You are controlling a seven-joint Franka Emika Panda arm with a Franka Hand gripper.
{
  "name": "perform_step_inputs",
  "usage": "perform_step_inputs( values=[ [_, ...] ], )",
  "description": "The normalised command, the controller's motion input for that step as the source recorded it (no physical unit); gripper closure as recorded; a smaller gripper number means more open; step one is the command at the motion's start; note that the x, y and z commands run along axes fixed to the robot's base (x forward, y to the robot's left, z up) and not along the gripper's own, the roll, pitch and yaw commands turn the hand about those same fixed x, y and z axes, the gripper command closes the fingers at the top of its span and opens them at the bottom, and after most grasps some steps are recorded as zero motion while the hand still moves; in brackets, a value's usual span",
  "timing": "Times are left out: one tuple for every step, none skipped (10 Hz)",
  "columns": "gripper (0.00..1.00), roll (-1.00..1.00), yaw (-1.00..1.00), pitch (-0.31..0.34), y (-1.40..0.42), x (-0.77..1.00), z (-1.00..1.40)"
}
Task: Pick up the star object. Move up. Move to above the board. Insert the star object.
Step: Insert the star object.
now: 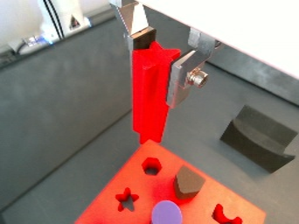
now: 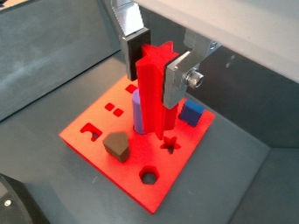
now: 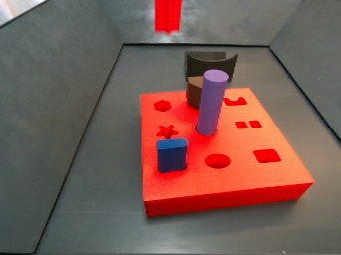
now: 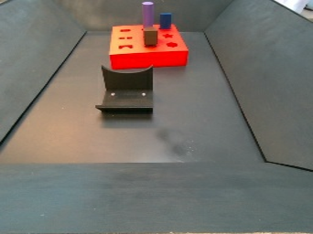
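While the hand (image 1: 162, 63) hangs high over the board (image 1: 103, 203), its silver fingers (image 2: 177, 80) pinch the star object (image 1: 149, 92) upright between them, as both wrist views show. In a side view only the red peg's lower tip (image 3: 167, 14) shows, at twelve o'clock from the board (image 3: 273, 186), well above the grey floor (image 3: 80, 149). On the board stand a purple cylinder (image 3: 212, 102) and, at its seven o'clock, a short blue block (image 3: 170, 155). A star cutout (image 3: 168, 131) lies open between them. A dark fixture (image 4: 124, 89) stands at twelve o'clock from the board.
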Motion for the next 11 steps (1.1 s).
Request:
perform_step_inputs(
  values=[
    [1.00,-0.01,0.01,-0.184,0.15,0.00,-0.88],
    [1.00,0.00,0.05,-0.184,0.10,0.00,-0.87],
    [1.00,0.00,0.06,-0.176,0.00,0.00,-0.89],
    [1.00,0.00,0.01,-0.196,0.00,0.00,-0.74],
    [1.00,0.00,0.03,-0.137,0.00,0.00,-0.72],
    [1.00,0.00,0.03,-0.117,0.00,0.00,-0.57],
    [1.00,0.00,0.00,-0.044,-0.11,0.01,-0.09],
    [1.00,0.00,0.10,-0.111,-0.48,-0.18,-0.41],
    [1.00,0.00,0.21,-0.120,-0.62,-0.11,-0.46],
    [1.00,0.00,0.21,-0.153,-0.61,-0.09,-0.54],
    [1.00,0.04,0.22,-0.156,-0.51,-0.07,-0.63]
  ],
)
